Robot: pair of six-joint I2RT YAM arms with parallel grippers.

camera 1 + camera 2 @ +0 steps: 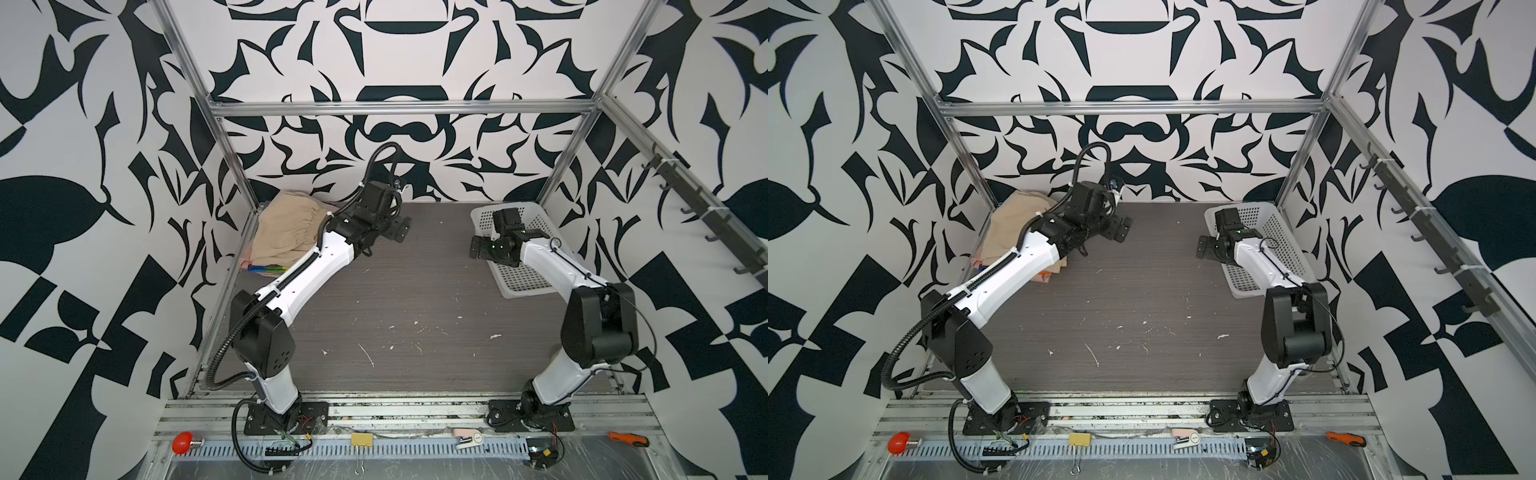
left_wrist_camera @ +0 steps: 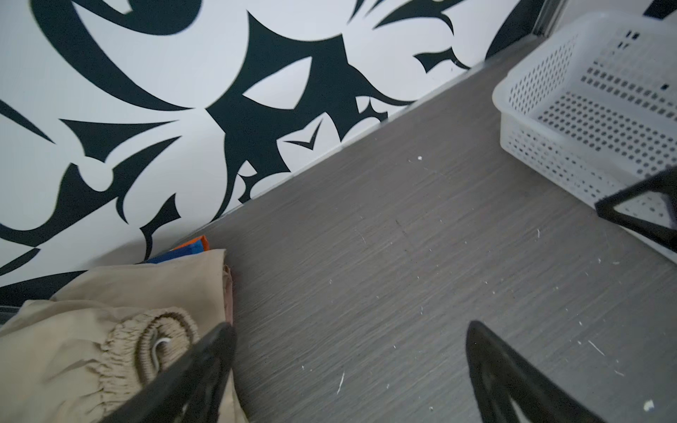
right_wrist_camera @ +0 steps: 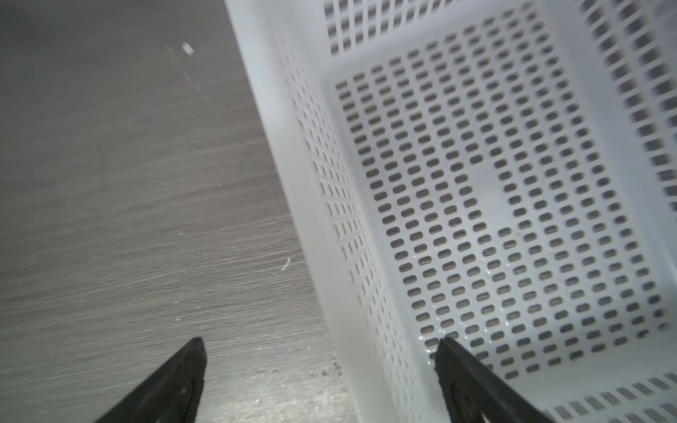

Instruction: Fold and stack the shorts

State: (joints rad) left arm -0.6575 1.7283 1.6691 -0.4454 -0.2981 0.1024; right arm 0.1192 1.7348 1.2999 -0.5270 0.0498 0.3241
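Note:
The shorts lie stacked at the table's far left corner in both top views. The beige pair (image 1: 286, 230) (image 1: 1011, 232) (image 2: 91, 329) is on top, its gathered waist showing. A rainbow-striped edge (image 1: 266, 270) (image 2: 192, 249) and a pink edge (image 2: 229, 293) peek out underneath. My left gripper (image 1: 402, 229) (image 1: 1123, 227) (image 2: 350, 329) hangs open just right of the stack, with bare table between its fingers. My right gripper (image 1: 478, 248) (image 1: 1203, 249) (image 3: 320, 344) is open and holds nothing. It hovers over the near left wall of the white basket (image 1: 523, 280) (image 1: 1246, 282) (image 2: 513, 110) (image 3: 278, 146).
The basket at the far right holds nothing that I can see. Metal frame posts (image 1: 232, 166) stand at the table's back corners, and a hook rail (image 1: 685, 199) runs along the right wall. A red button (image 1: 183, 442), a binder clip (image 1: 360, 440) and a screwdriver (image 1: 627, 439) lie on the front rail.

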